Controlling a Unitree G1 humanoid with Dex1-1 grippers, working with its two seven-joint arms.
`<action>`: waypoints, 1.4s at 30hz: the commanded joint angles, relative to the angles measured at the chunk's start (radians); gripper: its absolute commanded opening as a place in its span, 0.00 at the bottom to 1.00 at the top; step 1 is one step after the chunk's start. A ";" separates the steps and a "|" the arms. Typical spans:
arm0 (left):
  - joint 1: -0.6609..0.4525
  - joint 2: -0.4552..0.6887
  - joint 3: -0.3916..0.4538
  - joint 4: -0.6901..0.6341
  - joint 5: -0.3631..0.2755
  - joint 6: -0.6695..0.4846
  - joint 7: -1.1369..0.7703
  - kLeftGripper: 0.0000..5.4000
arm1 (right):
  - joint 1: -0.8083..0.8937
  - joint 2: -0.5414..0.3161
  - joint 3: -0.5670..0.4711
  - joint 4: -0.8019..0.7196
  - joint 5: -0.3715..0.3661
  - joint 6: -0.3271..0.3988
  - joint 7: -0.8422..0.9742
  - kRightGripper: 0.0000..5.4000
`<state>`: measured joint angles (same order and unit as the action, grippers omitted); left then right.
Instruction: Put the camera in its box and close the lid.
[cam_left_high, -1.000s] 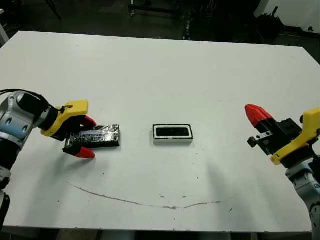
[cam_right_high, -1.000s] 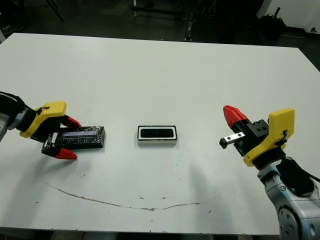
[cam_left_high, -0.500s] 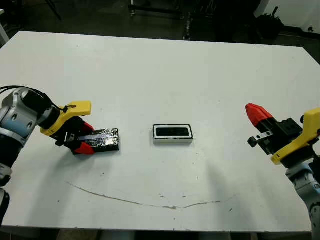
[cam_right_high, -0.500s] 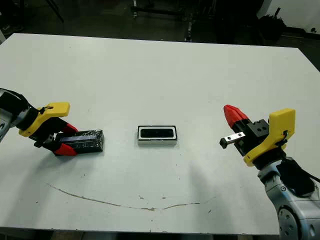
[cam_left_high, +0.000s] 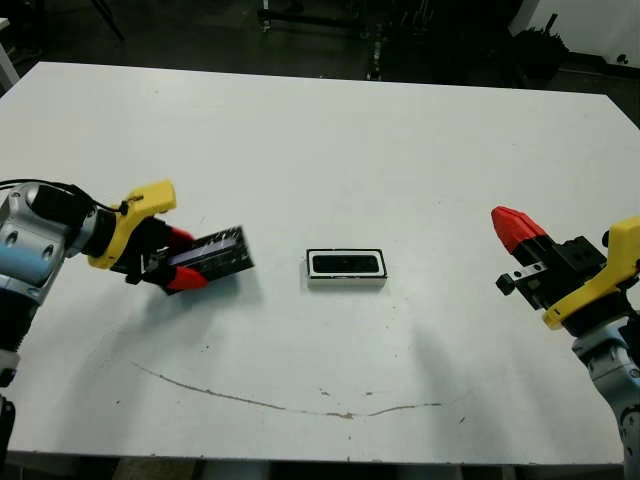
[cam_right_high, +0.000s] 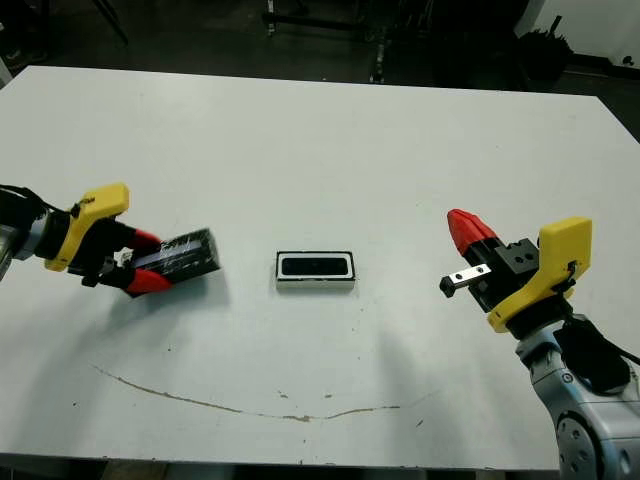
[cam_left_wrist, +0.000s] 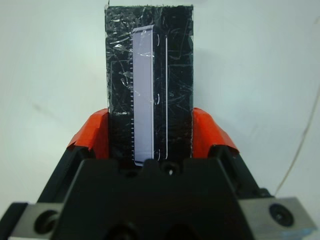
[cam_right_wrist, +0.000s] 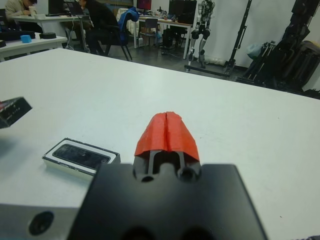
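On the bench's (cam_left_high: 320, 150) left side, the left claw (cam_left_high: 178, 258) is clamped on the lid (cam_left_high: 212, 255), one red finger on each long edge, holding it tilted with its far end raised. Mid-bench, well apart from both claws, the box (cam_left_high: 346, 266) holds the camera (cam_left_high: 346, 264). Far right, the right claw (cam_left_high: 512, 225) hovers with fingers pressed together, holding nothing.

Your left gripper (cam_left_high: 176, 258) is clamped on the lid (cam_left_high: 212, 255), lifted and tilted. Your right gripper (cam_left_high: 512, 228) hovers, fingers pressed together.
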<state>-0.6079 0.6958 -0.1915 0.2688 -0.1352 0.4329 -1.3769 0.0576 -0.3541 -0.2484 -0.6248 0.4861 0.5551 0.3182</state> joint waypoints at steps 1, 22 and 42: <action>-0.001 -0.036 -0.001 -0.021 -0.028 0.014 0.024 0.58 | 0.009 -0.017 0.004 0.003 -0.006 -0.005 0.005 0.00; -0.124 -0.231 -0.167 0.126 0.009 -0.106 0.014 0.58 | 0.000 -0.013 0.019 0.001 0.009 0.005 -0.005 0.00; -0.095 -0.238 -0.168 0.135 0.047 -0.150 0.073 0.58 | 0.006 -0.015 0.025 -0.010 0.001 0.018 -0.016 0.00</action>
<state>-0.7097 0.4494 -0.3673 0.3890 -0.0949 0.2870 -1.3045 0.0572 -0.3584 -0.2241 -0.6325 0.4923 0.5652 0.3125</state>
